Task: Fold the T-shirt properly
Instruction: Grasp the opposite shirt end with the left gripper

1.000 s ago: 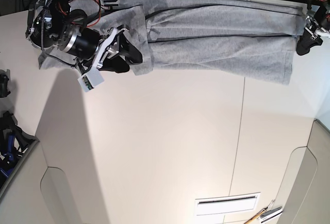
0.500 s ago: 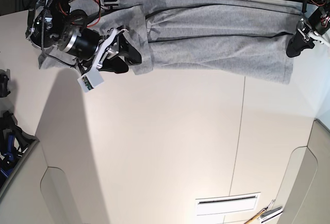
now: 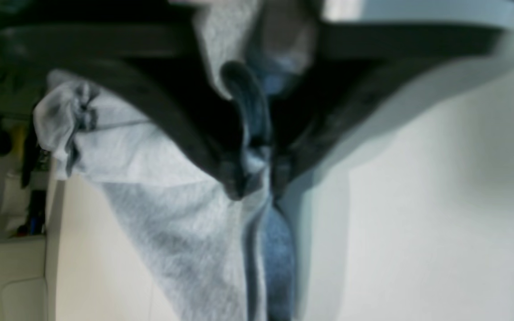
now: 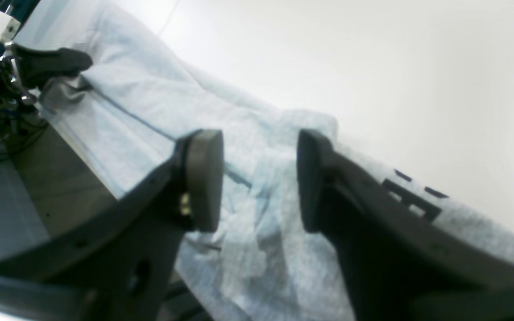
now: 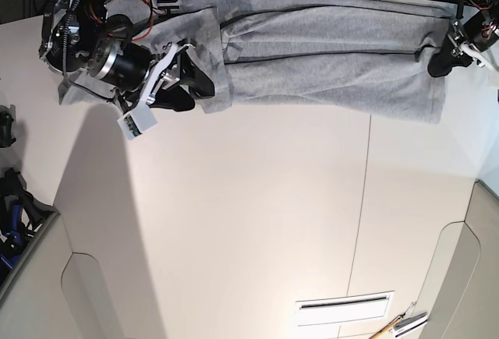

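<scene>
The shirt (image 5: pixel 327 51), a soft heather-grey knit, lies as a long rumpled band along the far edge of the smooth pale bench (image 5: pixel 257 222), with black block letters showing near its left end. The left tool (image 3: pixel 257 178) pinches a bunched fold at the shirt's right end, though that close view is blurred. The right tool (image 4: pixel 257 178) hovers over the shirt's creased left part, its flat dark pads spread apart.

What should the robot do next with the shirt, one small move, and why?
Probably lower the right gripper towards the T-shirt: its jaws stand open well above the cloth, while the left gripper already pinches the far end.
</scene>
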Controlling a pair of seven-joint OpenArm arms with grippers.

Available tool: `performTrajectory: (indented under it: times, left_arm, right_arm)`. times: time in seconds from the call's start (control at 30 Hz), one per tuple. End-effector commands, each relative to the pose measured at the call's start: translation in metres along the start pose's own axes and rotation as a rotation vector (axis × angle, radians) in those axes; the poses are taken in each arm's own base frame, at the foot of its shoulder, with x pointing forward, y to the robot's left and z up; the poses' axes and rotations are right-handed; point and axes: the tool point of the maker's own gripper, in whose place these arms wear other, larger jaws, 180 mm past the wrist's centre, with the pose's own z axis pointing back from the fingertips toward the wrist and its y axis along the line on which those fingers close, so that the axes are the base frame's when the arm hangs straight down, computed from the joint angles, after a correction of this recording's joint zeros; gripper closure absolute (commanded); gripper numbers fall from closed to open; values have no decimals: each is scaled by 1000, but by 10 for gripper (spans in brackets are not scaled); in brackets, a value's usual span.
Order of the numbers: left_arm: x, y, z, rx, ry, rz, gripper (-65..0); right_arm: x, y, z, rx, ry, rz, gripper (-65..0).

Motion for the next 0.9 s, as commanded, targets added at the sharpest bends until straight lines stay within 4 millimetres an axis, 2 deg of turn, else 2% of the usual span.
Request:
performTrajectory:
  times: [0.0,0.17,0.3,0.37,0.43,0.7,0.87]
  left_arm:
    - [-19,8,3,33,77,35,0]
    - [-2,-11,3,-45,12,40,0]
    - [10,-46,7,-178,1,22,0]
    - [7,-57,8,-196,43,-23,0]
    - [14,-70,10,-210,34,-74,0]
    - [33,-110,17,-251,-5,-239,0]
    - [29,-139,15,-303,-31,-295,0]
  right_arm:
    - [15,3,3,9,-55,21,-269]
    - [16,-2,3,-18,-53,34,-269]
    - [22,-18,7,-85,-61,46,-269]
    - [26,-28,12,-123,-72,39,-269]
    - [28,-40,20,-165,-87,28,-269]
    - [26,-97,70,-368,-154,-66,-269]
    - [20,-127,107,-495,-180,-115,-269]
